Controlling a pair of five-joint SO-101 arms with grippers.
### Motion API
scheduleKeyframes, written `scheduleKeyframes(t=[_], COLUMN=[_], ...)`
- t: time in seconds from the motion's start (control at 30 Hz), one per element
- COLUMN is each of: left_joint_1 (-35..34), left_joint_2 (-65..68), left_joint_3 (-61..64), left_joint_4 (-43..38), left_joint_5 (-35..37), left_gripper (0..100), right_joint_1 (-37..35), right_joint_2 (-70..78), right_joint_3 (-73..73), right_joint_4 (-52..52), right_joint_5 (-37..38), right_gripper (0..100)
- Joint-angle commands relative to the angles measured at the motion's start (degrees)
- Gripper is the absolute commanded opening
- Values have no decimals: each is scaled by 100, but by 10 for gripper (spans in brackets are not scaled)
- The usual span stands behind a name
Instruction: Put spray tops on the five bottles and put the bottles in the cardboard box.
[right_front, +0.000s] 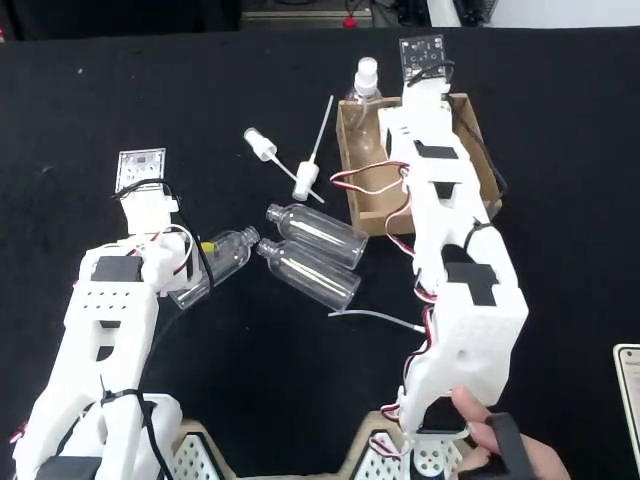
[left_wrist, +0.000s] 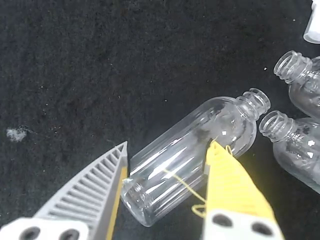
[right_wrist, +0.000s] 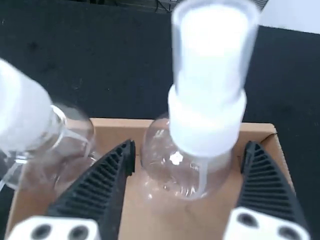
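My left end effector (left_wrist: 168, 147) is open. Its jaws sit on either side of a clear bottle (left_wrist: 220, 117) that has no top and lies on its side on the black worktop (left_wrist: 75, 75). I cannot tell whether they press it. Just beside its neck lie a second open bottle (right_front: 318, 235) and a third open bottle (right_front: 310, 272), side by side. Two loose spray tops, both long-tubed, lie near the cardboard box (right_front: 347, 150). My right end effector (right_wrist: 187, 150) hangs over the box with its jaws wide apart, flanking a capped bottle (right_wrist: 200, 125) that stands upright inside, clear of both fingers. Another capped bottle (right_wrist: 30, 130) stands beside it in the box.
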Motion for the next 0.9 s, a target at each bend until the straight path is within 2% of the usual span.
scheduleKeyframes(t=[0.0,0.87], left_joint_1=[-66,-66], left_joint_2=[-18,-18], left_joint_3=[-40,-40], left_joint_4=[-114,-114], left_joint_5=[0,-9], left_gripper=[242,242], right_joint_1=[97,141], right_joint_2=[-75,-523], right_joint_3=[-242,-242], right_joint_4=[0,404], right_joint_5=[70,62], right_gripper=[318,318])
